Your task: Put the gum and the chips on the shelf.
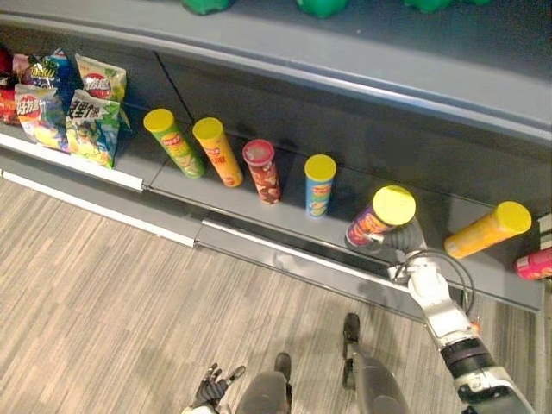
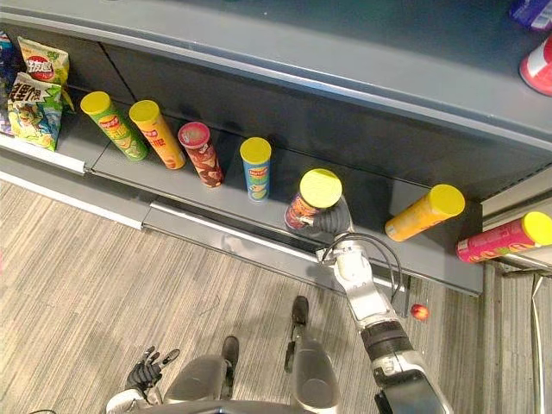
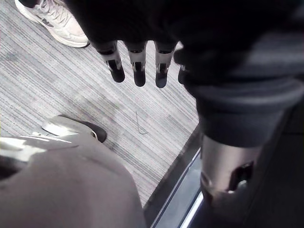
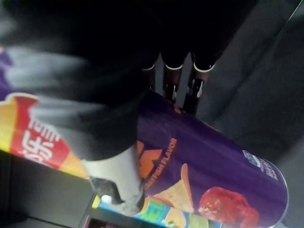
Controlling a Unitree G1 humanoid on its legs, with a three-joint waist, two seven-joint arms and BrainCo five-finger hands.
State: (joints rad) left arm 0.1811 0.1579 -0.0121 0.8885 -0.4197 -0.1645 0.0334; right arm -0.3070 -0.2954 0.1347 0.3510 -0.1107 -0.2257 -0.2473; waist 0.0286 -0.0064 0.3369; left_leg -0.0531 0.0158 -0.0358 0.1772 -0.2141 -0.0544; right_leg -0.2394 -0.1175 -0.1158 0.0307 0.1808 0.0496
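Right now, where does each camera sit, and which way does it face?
Left eye view: head camera looking down at the shelf; right robot hand around the purple can, left robot hand low.
Right eye view: beside it, sharing that scene.
Left wrist view: along open fingers at the floor.
Right wrist view: along its fingers, close on that same can.

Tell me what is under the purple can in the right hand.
Under the purple can lies the grey shelf board. The right hand grips its side. Its base is hidden, so contact cannot be told.
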